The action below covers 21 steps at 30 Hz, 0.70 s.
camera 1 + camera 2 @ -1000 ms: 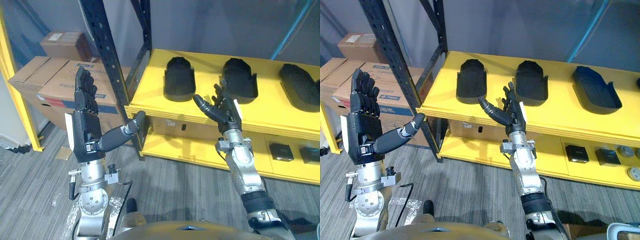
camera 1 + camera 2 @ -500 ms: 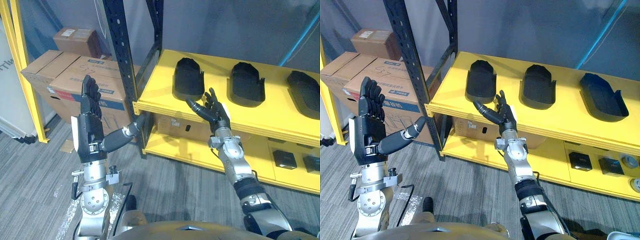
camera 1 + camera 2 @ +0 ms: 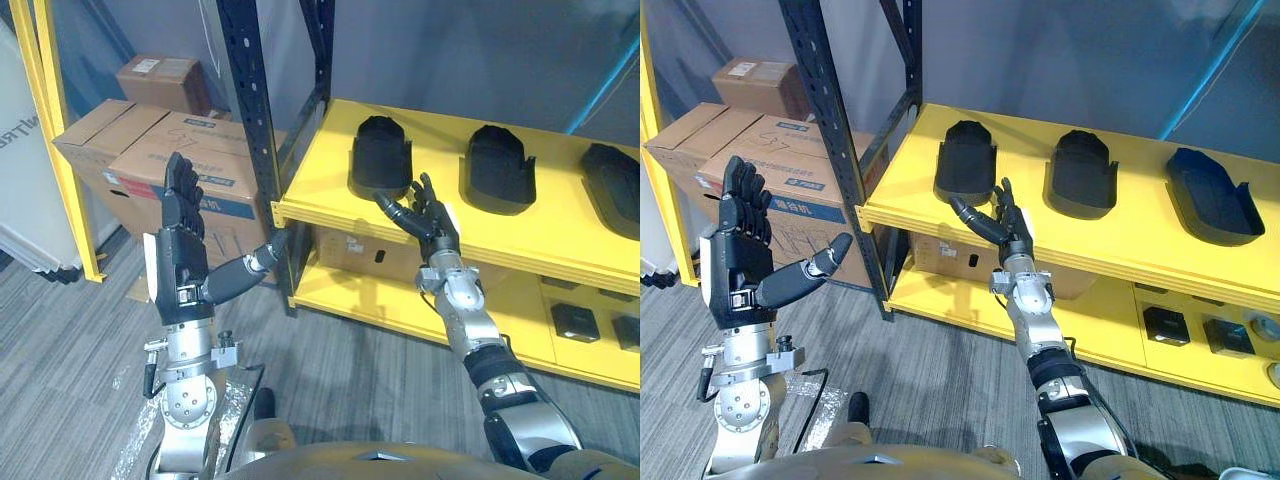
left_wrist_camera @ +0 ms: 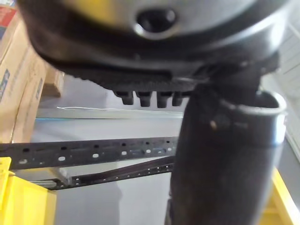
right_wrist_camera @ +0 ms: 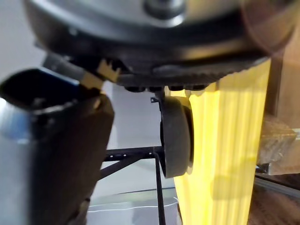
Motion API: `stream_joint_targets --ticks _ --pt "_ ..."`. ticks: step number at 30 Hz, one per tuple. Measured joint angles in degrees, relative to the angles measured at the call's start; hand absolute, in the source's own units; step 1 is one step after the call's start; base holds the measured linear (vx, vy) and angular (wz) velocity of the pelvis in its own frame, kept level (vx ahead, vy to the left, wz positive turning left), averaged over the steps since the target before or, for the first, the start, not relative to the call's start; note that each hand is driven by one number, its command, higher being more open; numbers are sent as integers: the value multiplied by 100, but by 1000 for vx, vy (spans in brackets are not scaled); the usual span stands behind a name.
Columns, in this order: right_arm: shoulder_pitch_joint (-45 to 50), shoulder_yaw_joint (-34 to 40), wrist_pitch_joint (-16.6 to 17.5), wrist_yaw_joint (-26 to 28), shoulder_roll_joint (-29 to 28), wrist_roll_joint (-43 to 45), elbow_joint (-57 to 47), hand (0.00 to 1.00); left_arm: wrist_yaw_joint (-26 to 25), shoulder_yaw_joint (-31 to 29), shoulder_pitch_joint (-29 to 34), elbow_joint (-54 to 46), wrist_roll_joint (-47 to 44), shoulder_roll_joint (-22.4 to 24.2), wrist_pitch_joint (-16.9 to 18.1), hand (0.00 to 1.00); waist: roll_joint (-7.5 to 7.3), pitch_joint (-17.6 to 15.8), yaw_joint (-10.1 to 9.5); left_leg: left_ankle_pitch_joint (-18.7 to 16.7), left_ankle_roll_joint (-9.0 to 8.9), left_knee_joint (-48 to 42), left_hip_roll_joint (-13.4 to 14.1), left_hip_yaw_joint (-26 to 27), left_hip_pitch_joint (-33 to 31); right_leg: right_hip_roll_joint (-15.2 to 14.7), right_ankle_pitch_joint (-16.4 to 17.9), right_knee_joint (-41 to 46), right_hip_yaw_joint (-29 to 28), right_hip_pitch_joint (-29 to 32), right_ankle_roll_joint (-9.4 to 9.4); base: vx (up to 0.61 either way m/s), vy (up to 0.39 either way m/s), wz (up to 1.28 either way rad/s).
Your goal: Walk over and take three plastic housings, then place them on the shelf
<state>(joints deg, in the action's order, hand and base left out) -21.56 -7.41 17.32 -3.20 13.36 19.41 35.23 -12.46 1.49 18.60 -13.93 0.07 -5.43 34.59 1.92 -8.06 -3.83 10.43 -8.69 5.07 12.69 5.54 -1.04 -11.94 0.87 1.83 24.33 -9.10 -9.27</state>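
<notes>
Against a grey wall, a yellow shelf board [image 3: 560, 232] carries three black plastic housings [image 3: 497, 165]. The right robot hand [image 3: 435, 225], spread open, hovers at its front edge by the left-end housing [image 3: 380, 155], seen edge-on in the right wrist view; the left robot hand [image 3: 180, 265] is raised open.

Head stereo pair downward onto shelf [image 3: 440, 150]; wrist cameras close, seemingly shelf-ward.
</notes>
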Motion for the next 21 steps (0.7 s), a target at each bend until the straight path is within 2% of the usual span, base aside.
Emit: stream_joint_targets --ticks 9,21 --pt "-196 -5 -58 17 48 161 143 100 19 327 -16 234 -6 -221 -6 100 5 4 -62 -18 28 -2 14 -38 -41 64 -112 -209 38 -114 6 -3 -3 2" --pt "-303 -13 -111 143 48 183 257 100 -7 355 -16 277 -3 -309 -31 100 2 21 -84 -21 25 -14 91 -38 -35 159 -133 -303 40 -185 20 0 0 0"
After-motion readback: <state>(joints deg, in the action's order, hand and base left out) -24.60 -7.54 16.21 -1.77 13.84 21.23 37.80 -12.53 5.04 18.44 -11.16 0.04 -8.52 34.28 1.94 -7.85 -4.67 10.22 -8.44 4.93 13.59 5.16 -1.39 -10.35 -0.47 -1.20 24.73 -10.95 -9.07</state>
